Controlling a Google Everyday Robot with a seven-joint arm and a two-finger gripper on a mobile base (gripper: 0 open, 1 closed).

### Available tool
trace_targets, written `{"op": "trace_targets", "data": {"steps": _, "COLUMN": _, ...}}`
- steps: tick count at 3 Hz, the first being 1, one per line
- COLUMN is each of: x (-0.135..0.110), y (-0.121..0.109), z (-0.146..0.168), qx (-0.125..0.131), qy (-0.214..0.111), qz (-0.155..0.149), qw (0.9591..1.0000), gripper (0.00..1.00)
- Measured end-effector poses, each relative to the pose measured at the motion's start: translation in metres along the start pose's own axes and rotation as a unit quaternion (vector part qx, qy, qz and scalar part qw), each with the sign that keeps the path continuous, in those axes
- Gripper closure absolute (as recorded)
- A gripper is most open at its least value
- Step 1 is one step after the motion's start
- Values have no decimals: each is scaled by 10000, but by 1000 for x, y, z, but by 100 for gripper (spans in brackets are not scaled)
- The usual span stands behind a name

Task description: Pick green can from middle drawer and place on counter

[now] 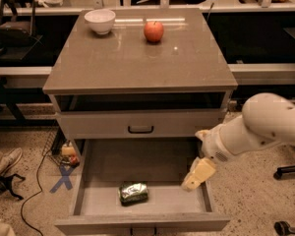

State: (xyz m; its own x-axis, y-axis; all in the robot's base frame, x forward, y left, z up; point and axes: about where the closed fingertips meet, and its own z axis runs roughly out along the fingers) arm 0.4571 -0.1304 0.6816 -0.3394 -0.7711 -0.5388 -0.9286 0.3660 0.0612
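Glare is seen on the glossy grey-brown tabletop [137,63]. The cream pincer [199,173] is lit at the right wall of the shadowed grey drawer [137,161].

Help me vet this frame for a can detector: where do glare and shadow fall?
Camera view: pale glare streaks lie on the counter around the apple; the gap under the counter is in deep shadow; the middle drawer is dim, yet the green can shows glints; the tool, pale, hangs by the drawer's right wall.

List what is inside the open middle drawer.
The green can lies on its side near the front of the middle drawer, on its grey floor; nothing else shows. The claw hangs at the right wall, covering a strip of floor there.
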Motion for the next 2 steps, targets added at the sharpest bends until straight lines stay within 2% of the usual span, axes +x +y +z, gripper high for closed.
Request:
{"op": "trace_targets", "data": {"steps": 1, "x": 13, "y": -13, "z": 76, "qx": -222, "qy": -97, "qz": -127, "qw": 9996, "gripper": 0}}
{"op": "trace_targets", "data": {"steps": 2, "x": 11, "y": -22, "z": 159, "qx": -326, "qy": -50, "qz": -407, "qw": 9986, "gripper": 0}}
